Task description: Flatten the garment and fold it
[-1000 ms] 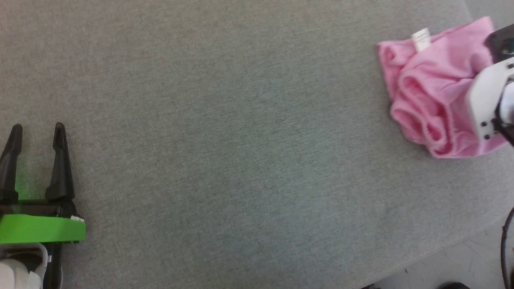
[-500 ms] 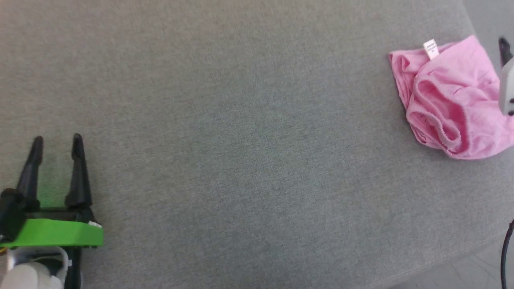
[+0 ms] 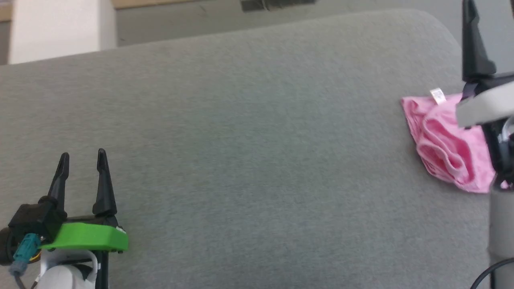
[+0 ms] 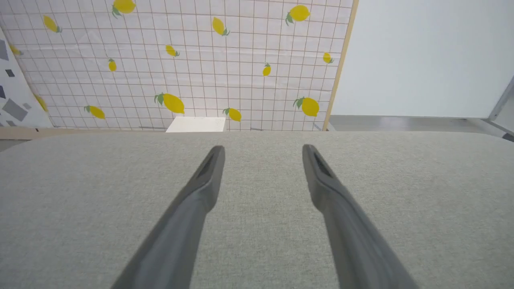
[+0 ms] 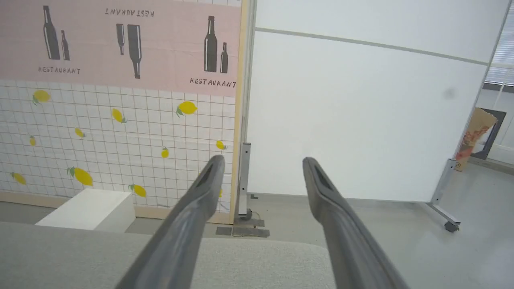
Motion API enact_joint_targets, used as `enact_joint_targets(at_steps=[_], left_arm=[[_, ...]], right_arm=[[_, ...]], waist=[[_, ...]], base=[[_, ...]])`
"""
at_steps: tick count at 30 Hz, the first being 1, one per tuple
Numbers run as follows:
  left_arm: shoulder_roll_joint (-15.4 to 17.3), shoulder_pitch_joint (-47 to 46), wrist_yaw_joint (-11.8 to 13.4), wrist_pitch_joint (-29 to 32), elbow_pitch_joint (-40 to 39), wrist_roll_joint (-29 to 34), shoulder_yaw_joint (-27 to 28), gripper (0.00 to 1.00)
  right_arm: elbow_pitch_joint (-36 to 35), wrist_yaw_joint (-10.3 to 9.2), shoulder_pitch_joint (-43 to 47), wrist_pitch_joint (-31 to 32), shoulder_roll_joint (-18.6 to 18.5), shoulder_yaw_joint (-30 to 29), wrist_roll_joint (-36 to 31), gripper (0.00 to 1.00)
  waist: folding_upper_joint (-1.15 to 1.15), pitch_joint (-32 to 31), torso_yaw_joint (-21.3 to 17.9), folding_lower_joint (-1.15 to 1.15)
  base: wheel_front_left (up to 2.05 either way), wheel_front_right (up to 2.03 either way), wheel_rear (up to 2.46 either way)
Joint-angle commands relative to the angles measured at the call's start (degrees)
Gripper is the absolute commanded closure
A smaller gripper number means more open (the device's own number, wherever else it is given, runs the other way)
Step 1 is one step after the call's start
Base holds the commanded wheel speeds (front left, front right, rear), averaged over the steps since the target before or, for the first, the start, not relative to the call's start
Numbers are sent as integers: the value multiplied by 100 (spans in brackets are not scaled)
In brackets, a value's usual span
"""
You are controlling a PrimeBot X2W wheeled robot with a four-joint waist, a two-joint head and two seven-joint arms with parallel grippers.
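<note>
The garment (image 3: 443,140) is a pink crumpled heap with a small white label (image 3: 437,95), lying near the right edge of the grey cloth surface (image 3: 257,132). My right wrist hides its right part. One dark finger (image 3: 473,48) of my right gripper rises above the garment, clear of it. In the right wrist view the right gripper (image 5: 264,159) is open and empty, pointing at the far wall. My left gripper (image 3: 83,155) is moving in the air at the lower left, far from the garment. It is open and empty over bare cloth (image 4: 263,147).
The surface's far edge runs across the top of the head view and rounds off at the right corner (image 3: 437,20). A white box (image 3: 56,28) stands on the floor beyond it. A dark cable (image 3: 488,275) hangs at the lower right.
My right gripper has let go of the garment, opened and risen above it. The head camera has tilted up, shifting the whole picture. The garment stays crumpled at the right.
</note>
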Motion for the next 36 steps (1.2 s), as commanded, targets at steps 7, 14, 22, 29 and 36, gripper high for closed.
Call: enact_joint_targets(at_steps=[7, 14, 22, 29, 36], left_arm=[[-161, -152, 213, -112, 186, 119, -67, 0], [-286, -238, 331, -168, 422, 168, -150, 0], [-385, -250, 235, -212, 780, 85, -292, 0], [-461, -251, 129, -228, 1129, 75, -500, 0], [-626, -149, 87, -275, 1352, 83, -684, 0]], right_arm=[[-342, -8, 899, -1032, 622, -71, -57, 0], [111, -8, 1835, -2006, 711, -30, 882, 0], [671, -8, 2360, -2305, 712, 14, 837, 0], [763, -8, 2823, -2309, 713, 14, 271, 0], [1057, -8, 3106, -2309, 713, 120, 179, 0]], waist=[[47, -928, 982, 0], [47, -1162, 1234, 0], [47, -1322, 1349, 0], [47, -1374, 1373, 0], [47, -1417, 1325, 0]], base=[[0, 0, 0], [0, 0, 0], [0, 0, 0], [0, 0, 0], [0, 0, 0]])
